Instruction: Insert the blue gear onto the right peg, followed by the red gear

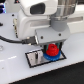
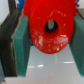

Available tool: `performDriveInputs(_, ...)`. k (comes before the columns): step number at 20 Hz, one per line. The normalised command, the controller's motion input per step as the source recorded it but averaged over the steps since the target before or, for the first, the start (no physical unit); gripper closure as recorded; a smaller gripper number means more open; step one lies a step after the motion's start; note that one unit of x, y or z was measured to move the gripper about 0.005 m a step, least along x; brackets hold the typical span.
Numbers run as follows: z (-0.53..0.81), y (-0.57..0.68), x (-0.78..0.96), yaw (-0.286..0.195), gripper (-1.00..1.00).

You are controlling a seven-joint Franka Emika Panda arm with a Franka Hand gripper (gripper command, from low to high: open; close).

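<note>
In the exterior view my gripper (image 1: 51, 50) hangs over the right end of the black-framed grey plate (image 1: 34, 58). It is shut on the red gear (image 1: 51, 49), which sits just above the blue gear (image 1: 51, 56). The blue gear lies flat at the plate's right end, where the right peg is hidden under the gears. In the wrist view the red gear (image 2: 48, 27) fills the space between my two fingers (image 2: 21, 42), its centre hole facing the camera. The pads press on its toothed rim from both sides.
The white table (image 1: 15, 72) carries the plate. A black cable (image 1: 12, 40) runs across the table at the exterior view's left. The arm's white body (image 1: 35, 22) hangs over the back of the plate.
</note>
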Motion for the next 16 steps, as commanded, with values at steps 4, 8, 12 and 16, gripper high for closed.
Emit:
performDriveInputs(4,0.13,0.14,0.17,0.000,-1.00)
performDriveInputs(8,0.58,0.24,0.10,0.000,-1.00)
performDriveInputs(12,0.41,0.11,0.02,0.000,-1.00)
performDriveInputs(16,0.00,0.00,0.00,0.000,-1.00)
